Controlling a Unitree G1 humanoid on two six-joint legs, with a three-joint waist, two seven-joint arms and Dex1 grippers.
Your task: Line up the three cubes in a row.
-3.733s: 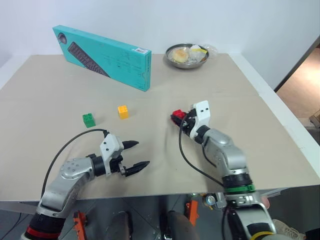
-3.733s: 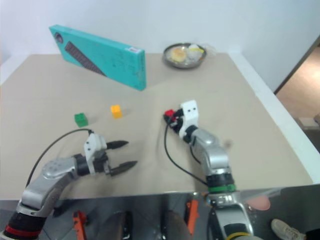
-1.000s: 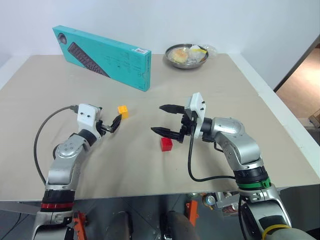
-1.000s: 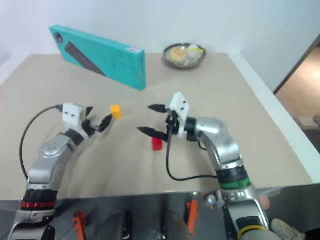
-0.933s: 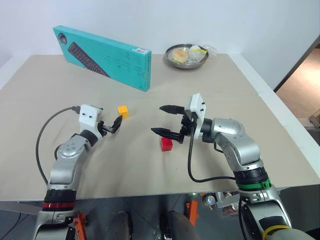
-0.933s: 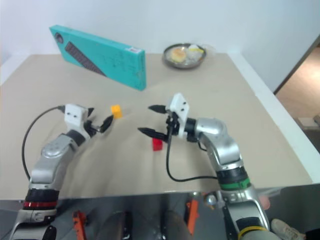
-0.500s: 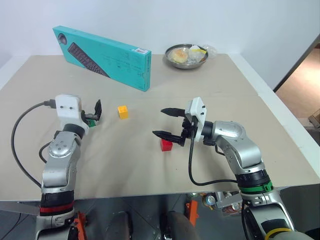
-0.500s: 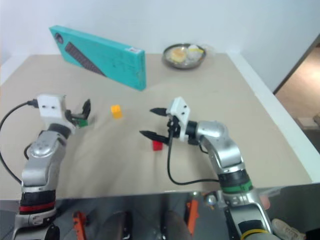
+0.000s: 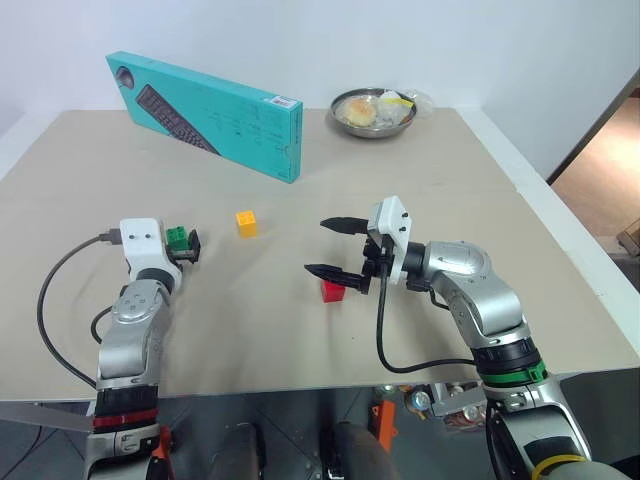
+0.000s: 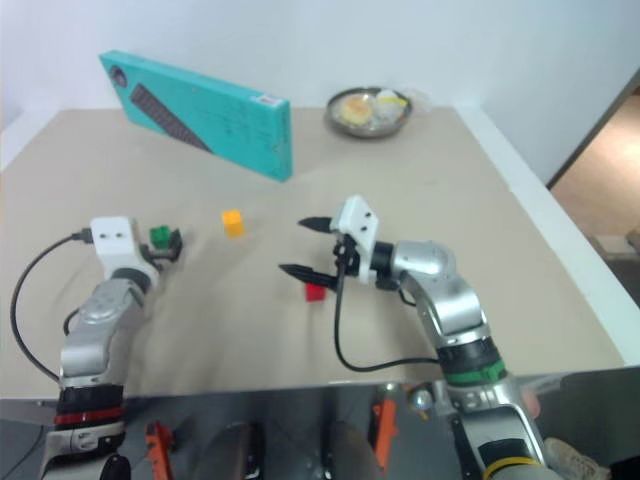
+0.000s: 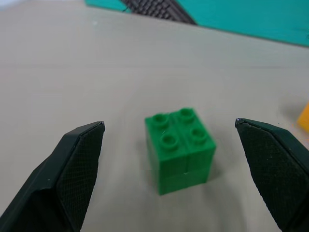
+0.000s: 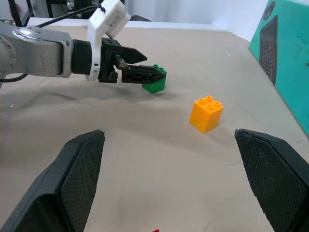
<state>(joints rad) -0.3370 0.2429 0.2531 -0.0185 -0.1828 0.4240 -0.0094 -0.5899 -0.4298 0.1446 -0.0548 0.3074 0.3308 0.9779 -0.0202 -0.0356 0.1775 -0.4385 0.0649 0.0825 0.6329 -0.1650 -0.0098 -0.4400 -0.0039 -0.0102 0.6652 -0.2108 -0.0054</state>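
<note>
Cubes sit apart on the tan table (image 9: 480, 200): the green cube (image 11: 180, 148) lies between the spread fingers of the left gripper (image 11: 193, 159), neither finger touching it. The yellow-orange cube (image 9: 246, 222) rests at about three o'clock from the green one, near it. The red cube (image 9: 333, 290) lies at roughly five o'clock from the yellow-orange, apparently just under the right gripper (image 9: 330, 247), whose fingers stand wide open, holding nothing.
</note>
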